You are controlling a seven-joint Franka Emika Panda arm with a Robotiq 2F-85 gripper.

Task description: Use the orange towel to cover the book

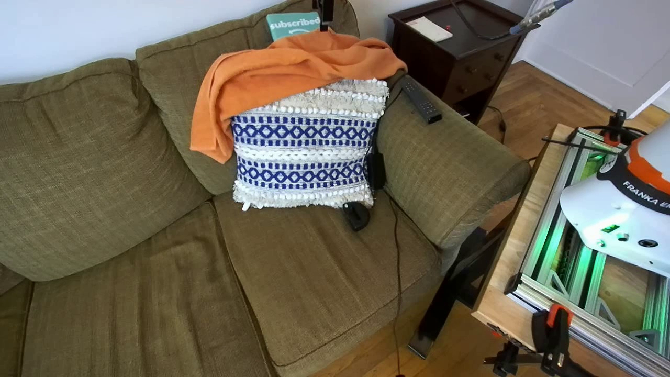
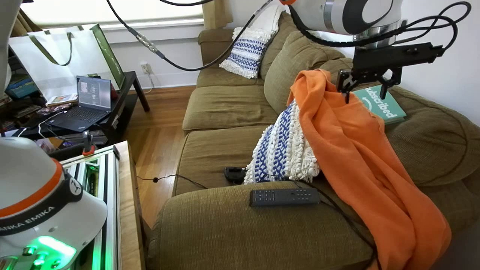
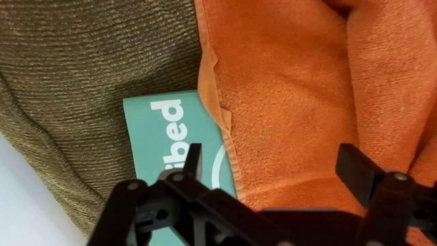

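The orange towel (image 1: 298,65) drapes over the top of a patterned pillow and, in an exterior view (image 2: 348,142), hangs down past the sofa arm. The teal book (image 1: 282,26) lies behind the pillow against the sofa back. In the wrist view the towel (image 3: 290,102) covers one side of the book (image 3: 146,136), while its other side and part of its lettering show. My gripper (image 2: 365,96) is open and empty above the towel's edge. In the wrist view one finger of the gripper (image 3: 271,153) is over the book and the other over the towel.
The blue and white pillow (image 1: 306,152) leans on the sofa back. A remote (image 1: 421,102) lies on the sofa arm. A black device (image 1: 357,215) and a cord are on the seat. A dark side table (image 1: 466,39) stands behind the arm. A wall rises behind the sofa.
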